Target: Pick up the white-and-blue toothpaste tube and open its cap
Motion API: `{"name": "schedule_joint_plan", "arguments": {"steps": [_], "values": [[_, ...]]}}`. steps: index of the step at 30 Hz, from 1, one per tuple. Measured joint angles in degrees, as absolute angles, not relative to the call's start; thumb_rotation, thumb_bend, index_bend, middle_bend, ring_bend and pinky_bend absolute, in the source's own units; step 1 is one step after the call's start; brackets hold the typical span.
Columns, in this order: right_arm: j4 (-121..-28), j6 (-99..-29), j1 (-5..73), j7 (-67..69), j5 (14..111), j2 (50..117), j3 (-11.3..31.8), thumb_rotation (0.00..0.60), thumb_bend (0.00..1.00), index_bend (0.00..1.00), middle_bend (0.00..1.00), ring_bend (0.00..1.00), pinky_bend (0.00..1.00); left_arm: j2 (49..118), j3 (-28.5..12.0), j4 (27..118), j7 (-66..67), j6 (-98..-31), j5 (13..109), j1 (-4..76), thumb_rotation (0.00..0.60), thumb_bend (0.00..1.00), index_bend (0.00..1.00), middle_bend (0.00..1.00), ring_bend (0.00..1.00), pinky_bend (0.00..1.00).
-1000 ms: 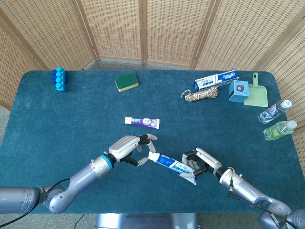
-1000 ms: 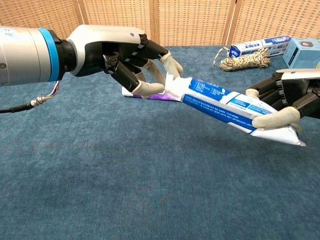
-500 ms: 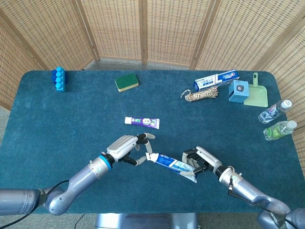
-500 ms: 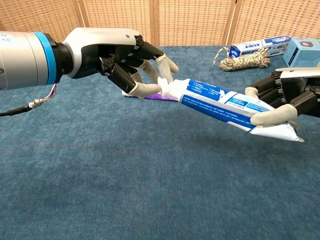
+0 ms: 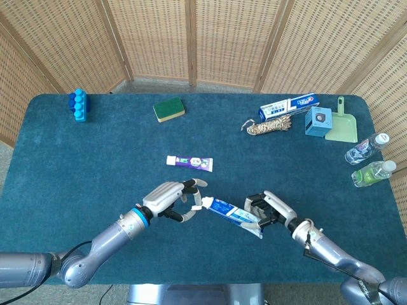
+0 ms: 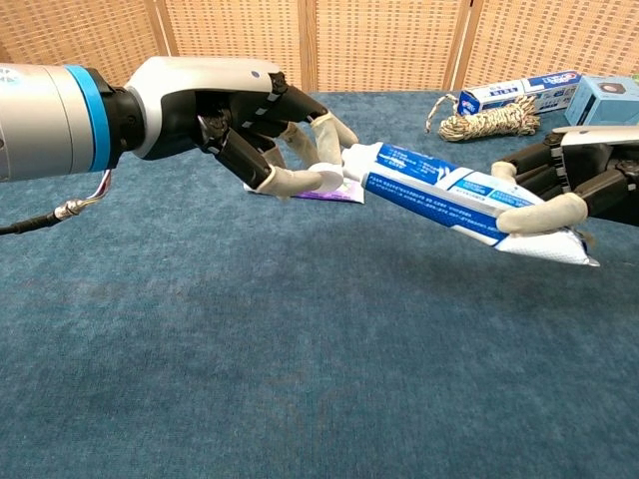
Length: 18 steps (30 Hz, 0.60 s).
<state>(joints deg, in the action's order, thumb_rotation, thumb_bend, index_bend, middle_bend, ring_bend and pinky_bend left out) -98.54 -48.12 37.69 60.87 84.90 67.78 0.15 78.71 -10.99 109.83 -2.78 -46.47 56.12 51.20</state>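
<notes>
We are holding the white-and-blue toothpaste tube (image 6: 454,192) clear above the teal felt table (image 5: 82,171), our right hand (image 5: 270,210) clamped around its flat crimped tail while our left hand (image 5: 166,198) is pinching the white cap (image 6: 349,168) at the other end between pale rubbery fingertips (image 6: 300,180). Nearest the tube, a smaller purple toothpaste tube (image 5: 189,162) is lying flat just beyond the cap, and bare cloth is running from the tube to the near table edge. Well beyond the tube, along the far edge, we are seeing a green sponge (image 5: 168,109), a blue block (image 5: 78,105), a toothpaste carton (image 5: 288,106), a coil of rope (image 5: 267,127), a small blue box (image 5: 317,121), a pale green dustpan (image 5: 341,124) and two clear bottles (image 5: 371,161).
</notes>
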Motion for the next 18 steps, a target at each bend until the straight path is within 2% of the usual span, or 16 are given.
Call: {"name": "schedule_joint_plan", "arguments": {"steps": [11,18], "values": [[-99.1,-47.4,37.2,59.4,81.8,68.0,1.5,0.6,0.71,0.89,0.73,0.74,0.84,79.0,-10.8,110.6,-2.6,-46.8,56.7,50.8,0.6,0.4,0.43,0.19,0.27,0.39],[-99.5,-47.0,36.8,55.6,80.4,68.0,2.3,0.6,0.71,0.89,0.73,0.74,0.84,77.7,-11.2,111.7,-2.3,-49.2,58.0,49.7,0.6,0.4,0.39,0.18,0.26,0.37]]}}
